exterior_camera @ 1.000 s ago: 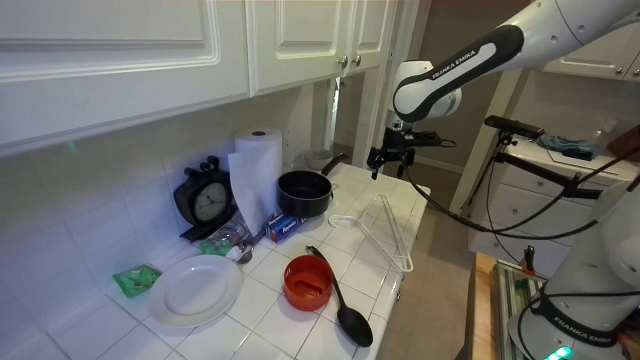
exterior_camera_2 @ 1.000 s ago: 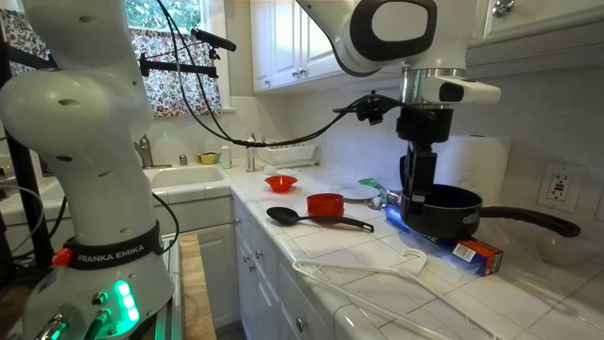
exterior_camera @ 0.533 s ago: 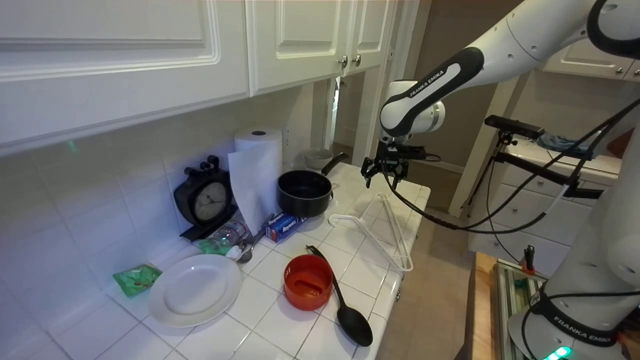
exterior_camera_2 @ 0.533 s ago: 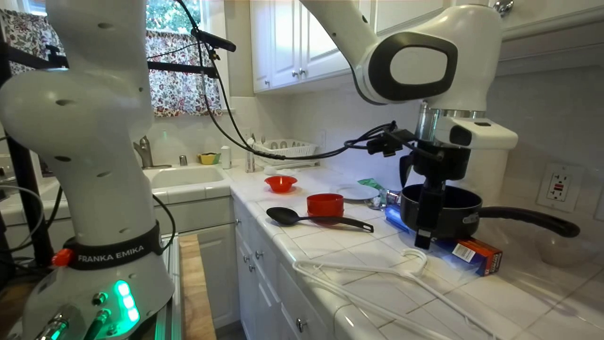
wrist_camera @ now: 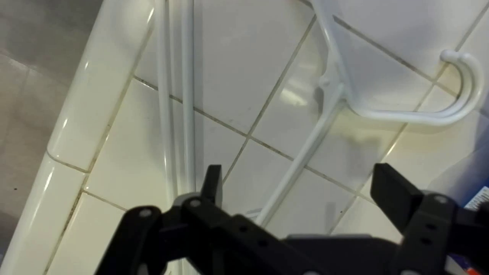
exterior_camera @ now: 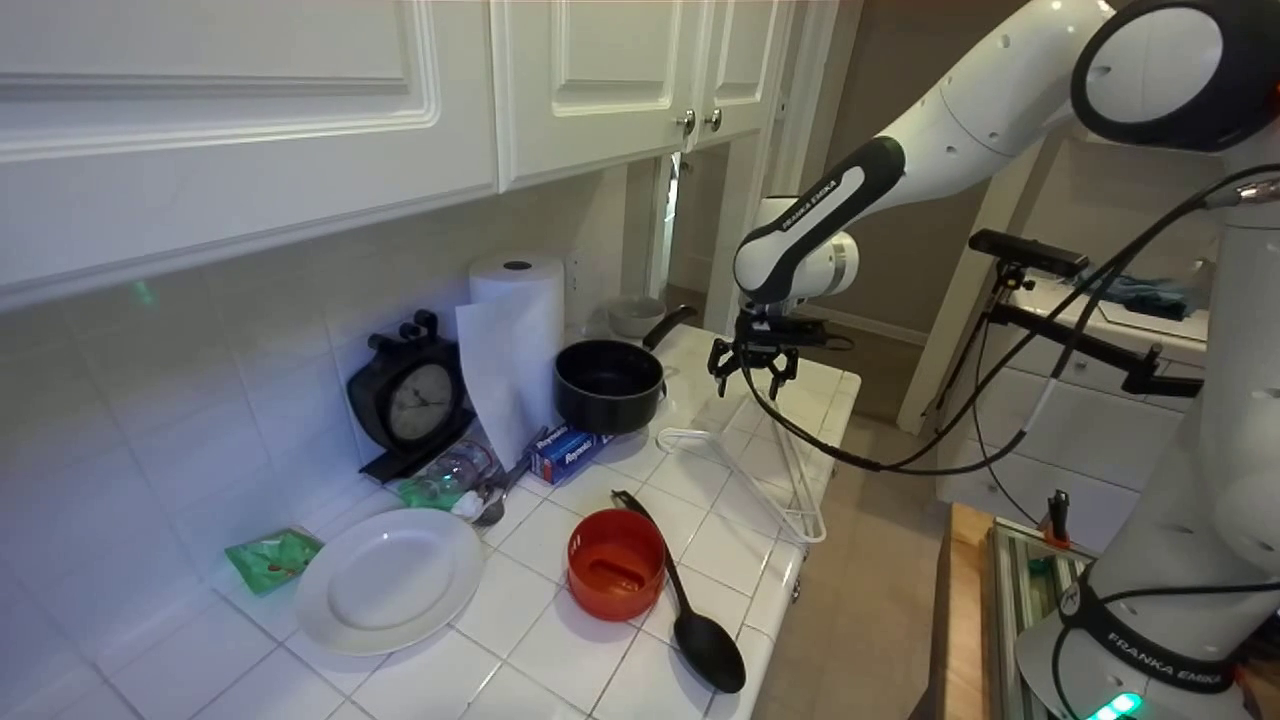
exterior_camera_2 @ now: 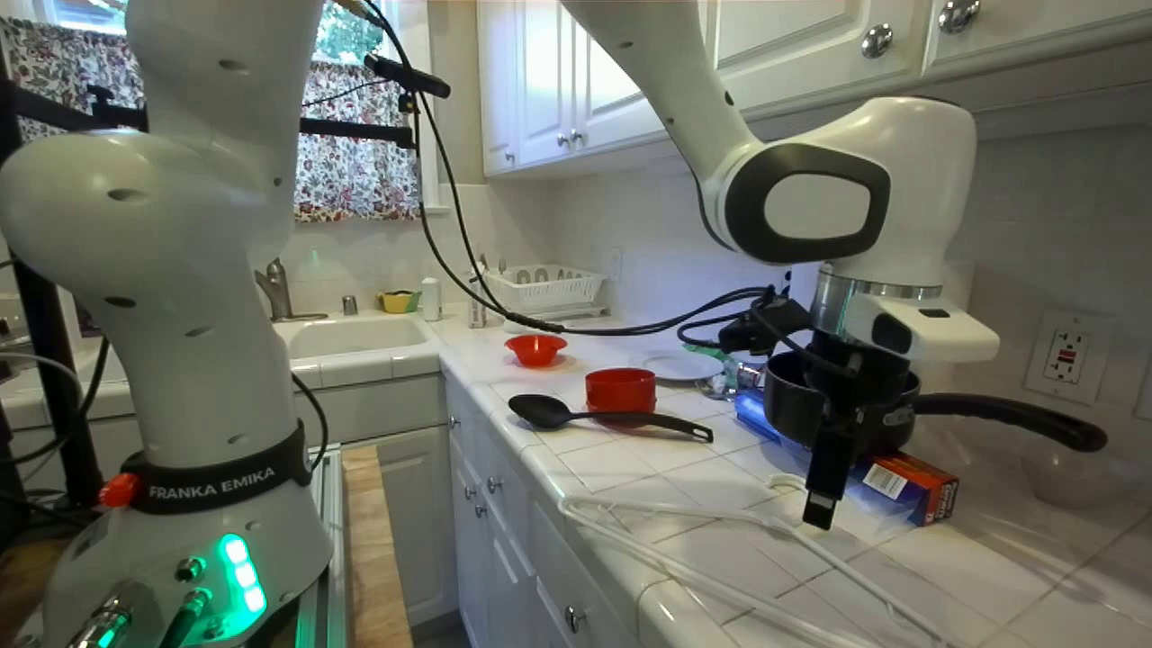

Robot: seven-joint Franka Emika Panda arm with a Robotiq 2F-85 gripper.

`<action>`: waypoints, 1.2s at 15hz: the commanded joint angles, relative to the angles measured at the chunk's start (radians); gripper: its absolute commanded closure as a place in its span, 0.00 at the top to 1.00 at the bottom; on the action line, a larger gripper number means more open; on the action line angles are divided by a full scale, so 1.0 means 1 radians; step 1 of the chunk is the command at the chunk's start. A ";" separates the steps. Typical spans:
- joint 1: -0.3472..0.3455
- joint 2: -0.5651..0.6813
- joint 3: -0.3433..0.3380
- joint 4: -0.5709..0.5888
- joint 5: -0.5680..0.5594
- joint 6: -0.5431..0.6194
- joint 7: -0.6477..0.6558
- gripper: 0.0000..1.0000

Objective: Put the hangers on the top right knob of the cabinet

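The white hangers [exterior_camera: 757, 488] lie flat on the tiled counter by its front edge, also in an exterior view [exterior_camera_2: 702, 512]. In the wrist view the hangers [wrist_camera: 305, 152] show doubled hooks at right and parallel bars at left. My gripper [exterior_camera: 748, 388] is open and empty, pointing down above the hangers, apart from them. Its fingertips [wrist_camera: 298, 179] stand either side of one sloping hanger arm in the wrist view. The white cabinet [exterior_camera: 600, 145] hangs above the counter. Two small shiny knobs sit at its lower door corners, one knob [exterior_camera: 714, 120] to the right of another knob [exterior_camera: 687, 123].
A black pot [exterior_camera: 608, 395] rests by the foil box [exterior_camera: 565, 456] and paper-towel roll [exterior_camera: 540, 290], behind the hangers. A red cup [exterior_camera: 615, 565], black spoon [exterior_camera: 708, 650] and white plate [exterior_camera: 390, 580] lie further along. The counter edge [wrist_camera: 76, 114] drops off beside the hangers.
My gripper has come down, and in an exterior view also leftward, over the hangers. It stays open. The hangers and other objects have not moved.
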 commanded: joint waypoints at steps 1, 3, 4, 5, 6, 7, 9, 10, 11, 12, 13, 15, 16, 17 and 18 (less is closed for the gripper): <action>0.016 0.086 -0.006 0.068 0.008 0.027 0.027 1.00; 0.018 0.113 -0.002 0.083 0.025 0.039 0.042 1.00; 0.022 0.122 -0.006 0.088 0.019 0.040 0.050 1.00; 0.022 0.134 -0.005 0.098 0.023 0.034 0.056 1.00; 0.026 0.142 -0.008 0.104 0.023 0.032 0.071 1.00; 0.028 0.151 -0.009 0.112 0.021 0.026 0.079 1.00; 0.027 0.163 -0.010 0.123 0.026 0.023 0.090 1.00; 0.026 0.167 -0.009 0.127 0.028 0.023 0.096 1.00; 0.027 0.171 -0.009 0.129 0.028 0.032 0.104 1.00; 0.026 0.174 -0.008 0.132 0.029 0.032 0.109 1.00; 0.027 0.177 -0.008 0.133 0.030 0.038 0.117 1.00; 0.032 0.184 -0.010 0.134 0.028 0.046 0.138 1.00; 0.034 0.187 -0.010 0.134 0.026 0.048 0.146 1.00; 0.036 0.189 -0.010 0.134 0.024 0.052 0.154 1.00; 0.037 0.192 -0.010 0.135 0.022 0.052 0.159 1.00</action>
